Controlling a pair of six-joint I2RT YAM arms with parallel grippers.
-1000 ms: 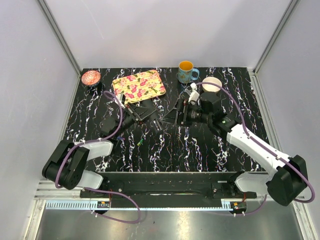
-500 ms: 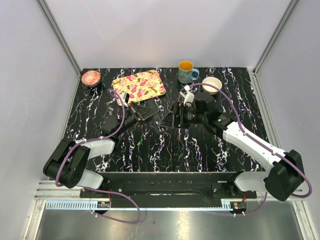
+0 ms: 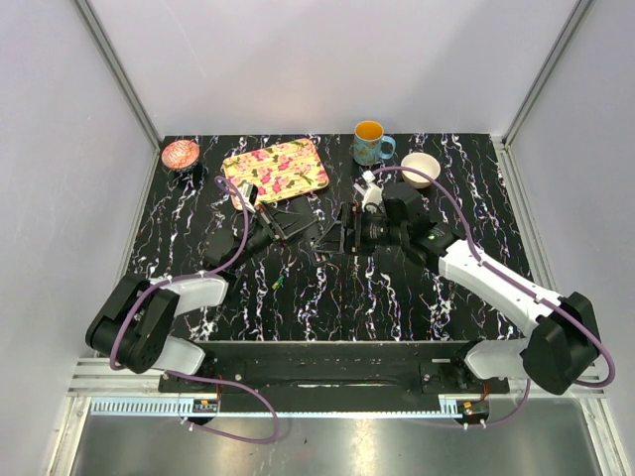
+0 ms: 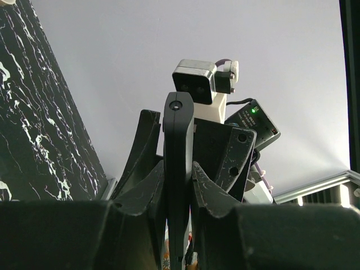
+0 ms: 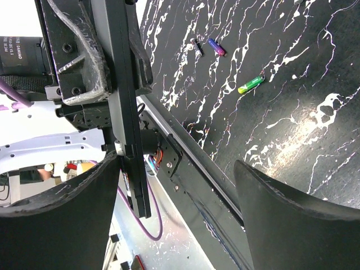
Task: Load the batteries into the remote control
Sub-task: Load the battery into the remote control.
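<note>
Now, in the top view, the right jaws are at mid-frame, beside the left jaws. The left jaws are clamped on the remote control (image 4: 178, 146), edge-on at the centre of the left wrist view. The right jaws gape wide, holding nothing. The batteries (image 5: 250, 85) lie loose on the desk (image 5: 292, 112), upper right of the right wrist view. We judge loading has not begun; the arms seem to meet at the remote first.

we are looking at a black, white-veined table (image 3: 397, 297) carrying a floral tray (image 3: 276, 170), a teal mug (image 3: 370, 145), a white bowl (image 3: 420, 169) and a pinkish dish (image 3: 181, 154) along its far side. a green battery (image 5: 250, 85) is lying loose near a purple battery (image 5: 215, 46) and a dark battery (image 5: 196, 48).
</note>
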